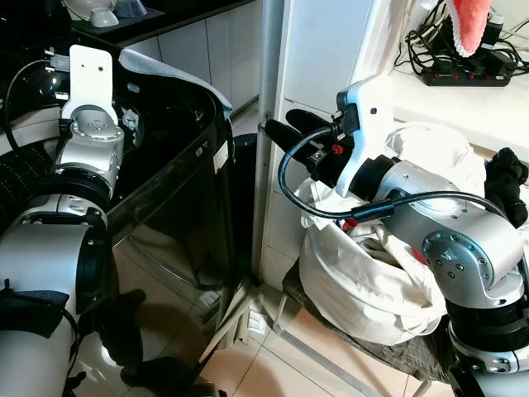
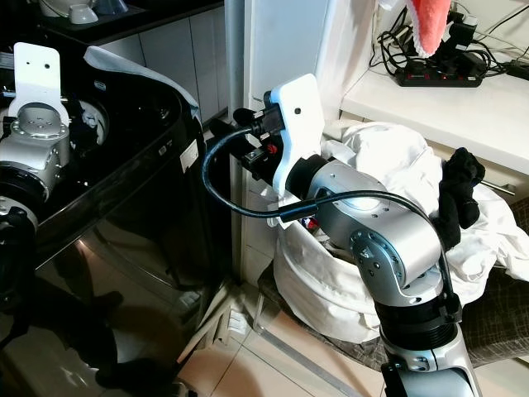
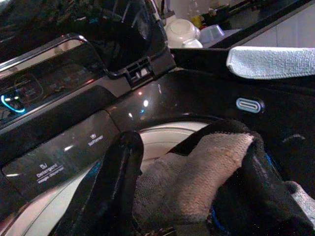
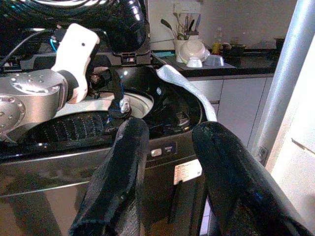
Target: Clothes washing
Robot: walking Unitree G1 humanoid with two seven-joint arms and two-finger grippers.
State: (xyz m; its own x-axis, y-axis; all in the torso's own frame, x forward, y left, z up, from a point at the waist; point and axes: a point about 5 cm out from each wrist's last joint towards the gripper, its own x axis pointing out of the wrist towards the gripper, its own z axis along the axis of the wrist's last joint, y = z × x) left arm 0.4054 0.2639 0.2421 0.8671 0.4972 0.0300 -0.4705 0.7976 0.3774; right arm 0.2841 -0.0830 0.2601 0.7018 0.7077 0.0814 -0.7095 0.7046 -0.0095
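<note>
Left hand (image 3: pixel 187 196) grips grey cloth (image 3: pixel 197 177) over washer drum (image 3: pixel 162 135).

Grey cloth (image 3: pixel 197 182) in jaws over washer (image 3: pixel 162 132) drum.

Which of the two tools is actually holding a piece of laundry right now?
The left tool, over the washing machine opening, is shut on a grey cloth. The right tool is open and empty.

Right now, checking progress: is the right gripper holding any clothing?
No, the right gripper is open and empty, pointing at the washing machine.
</note>
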